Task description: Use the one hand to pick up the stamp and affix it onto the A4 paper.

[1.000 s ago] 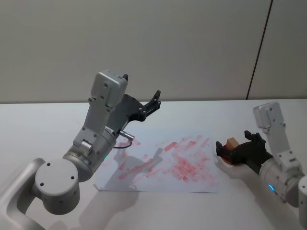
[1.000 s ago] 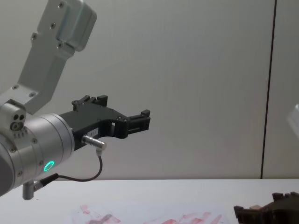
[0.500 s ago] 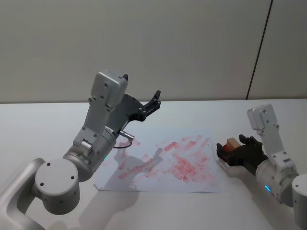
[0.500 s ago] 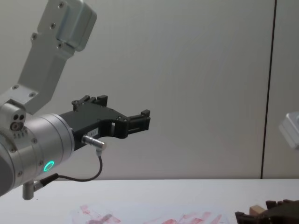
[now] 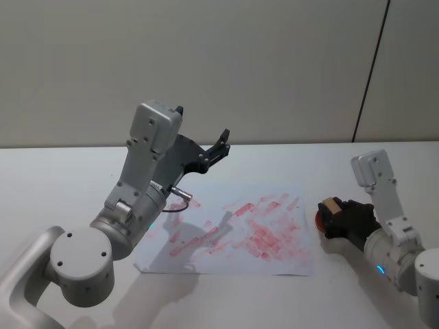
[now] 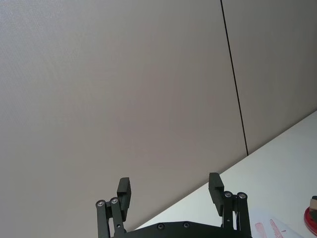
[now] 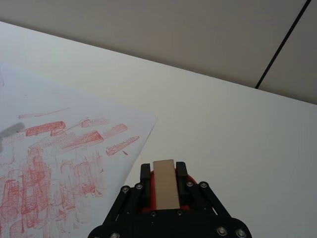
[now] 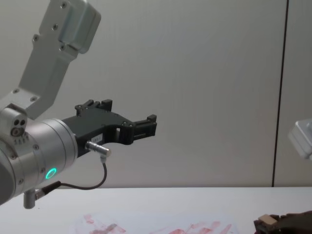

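The stamp (image 7: 165, 184) is held at the right side of the counter (image 5: 55, 178), just right of the right edge of the A4 paper (image 5: 240, 233) and over a round red disc (image 5: 319, 221); whether its underside touches the disc cannot be told. Its pale wooden face is turned upward. Its long axis is laid in line with the fingers (image 7: 144, 178) that clamp it, so that the free end is pointed leftward and slightly toward the far side, at the paper's far right corner region. The stamp is gripped along both long sides by the closed fingers of the right gripper (image 5: 329, 212), which is brought in low from the right, near the counter surface. The paper is spread flat at the middle of the counter, and red ink marks are crowded over most of it, densest toward its right half. The left gripper (image 6: 169, 184) is held raised above the left part of the paper, well apart from the stamp, with its fingers spread open, nothing between them, and aimed at the far wall (image 5: 274, 68).
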Robot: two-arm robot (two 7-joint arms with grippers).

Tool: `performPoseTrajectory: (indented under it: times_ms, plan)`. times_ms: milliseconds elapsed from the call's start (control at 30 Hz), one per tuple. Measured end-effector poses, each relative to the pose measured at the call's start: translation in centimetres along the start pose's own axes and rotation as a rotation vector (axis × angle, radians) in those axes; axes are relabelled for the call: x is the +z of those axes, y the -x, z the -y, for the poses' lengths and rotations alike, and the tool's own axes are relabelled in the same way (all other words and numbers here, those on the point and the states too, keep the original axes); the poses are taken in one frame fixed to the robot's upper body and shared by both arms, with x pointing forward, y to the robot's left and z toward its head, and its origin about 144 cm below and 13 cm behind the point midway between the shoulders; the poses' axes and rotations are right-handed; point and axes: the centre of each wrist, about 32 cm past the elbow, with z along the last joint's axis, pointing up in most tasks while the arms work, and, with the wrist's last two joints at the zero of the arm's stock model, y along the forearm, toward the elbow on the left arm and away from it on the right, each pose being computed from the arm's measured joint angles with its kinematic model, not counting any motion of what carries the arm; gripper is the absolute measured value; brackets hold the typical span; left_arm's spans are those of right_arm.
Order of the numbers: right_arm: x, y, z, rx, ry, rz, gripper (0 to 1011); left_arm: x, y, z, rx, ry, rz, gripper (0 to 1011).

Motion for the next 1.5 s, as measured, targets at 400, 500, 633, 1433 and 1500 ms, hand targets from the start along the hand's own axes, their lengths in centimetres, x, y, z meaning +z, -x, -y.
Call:
performPoseTrajectory:
  times_ms: [400, 500, 633, 1433, 1500]
  plan:
    - [0.2, 0.0, 0.0, -0.008, -0.044, 0.018, 219, 0.0, 0.0, 0.0, 0.000, 0.000, 0.000, 1001]
    - [0.6, 0.0, 0.0, -0.011, -0.074, 0.024, 219, 0.0, 0.0, 0.0, 0.000, 0.000, 0.000, 1001]
    - [1.4, 0.0, 0.0, -0.008, -0.124, 0.029, 219, 0.0, 0.0, 0.0, 0.000, 0.000, 0.000, 1002]
    - [5.4, 3.4, -1.8, 0.254, -0.193, 0.034, 219, 0.0, 0.0, 0.0, 0.000, 0.000, 0.000, 1001]
    - [5.2, 3.6, -2.0, 0.270, -0.178, 0.043, 219, 0.0, 0.0, 0.0, 0.000, 0.000, 0.000, 1002]
